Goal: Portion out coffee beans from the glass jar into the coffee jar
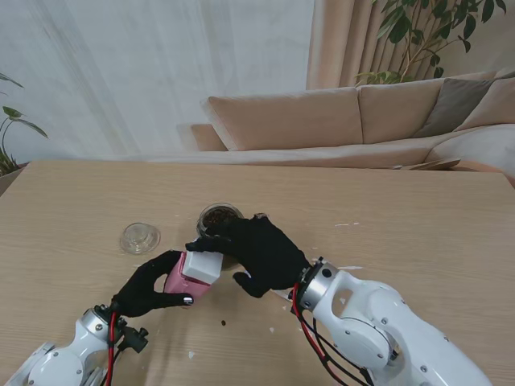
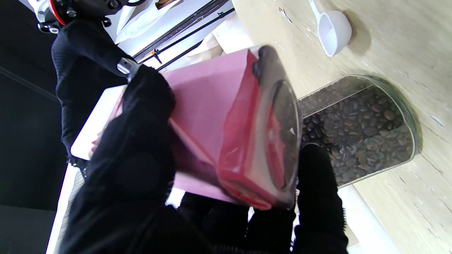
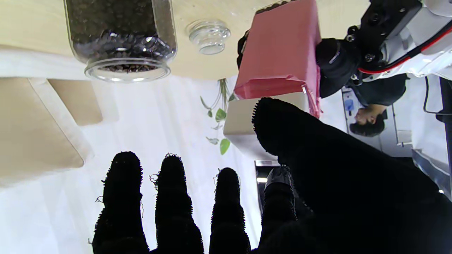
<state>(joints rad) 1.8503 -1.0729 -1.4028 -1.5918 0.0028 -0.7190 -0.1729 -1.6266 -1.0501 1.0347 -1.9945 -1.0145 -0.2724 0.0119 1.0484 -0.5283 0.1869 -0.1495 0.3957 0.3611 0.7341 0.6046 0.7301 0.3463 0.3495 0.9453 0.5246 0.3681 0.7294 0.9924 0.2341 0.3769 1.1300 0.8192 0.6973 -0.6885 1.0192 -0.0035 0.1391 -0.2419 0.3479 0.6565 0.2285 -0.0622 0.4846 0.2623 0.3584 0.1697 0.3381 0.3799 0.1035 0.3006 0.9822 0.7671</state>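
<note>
glass jar (image 1: 218,219) of beans upright mid-table, just beyond both hands | left hand (image 1: 147,286) grips tilted pink coffee jar (image 1: 190,277) | right hand (image 1: 261,252) fingers spread, thumb at its white lid (image 1: 204,266), nearer the beans

We count two black hands: our left hand (image 1: 149,288) and our right hand (image 1: 261,251). We see one pink box (image 1: 187,277) with one white lid (image 1: 204,265). We see one glass jar (image 1: 218,218) full of dark beans. There is one small round glass lid (image 1: 140,238). There is one white scoop (image 2: 332,30). One loose bean (image 1: 223,323), we think, lies on the one table (image 1: 418,233). Behind it is one sofa (image 1: 354,121), and two plants show at the edges.
</note>
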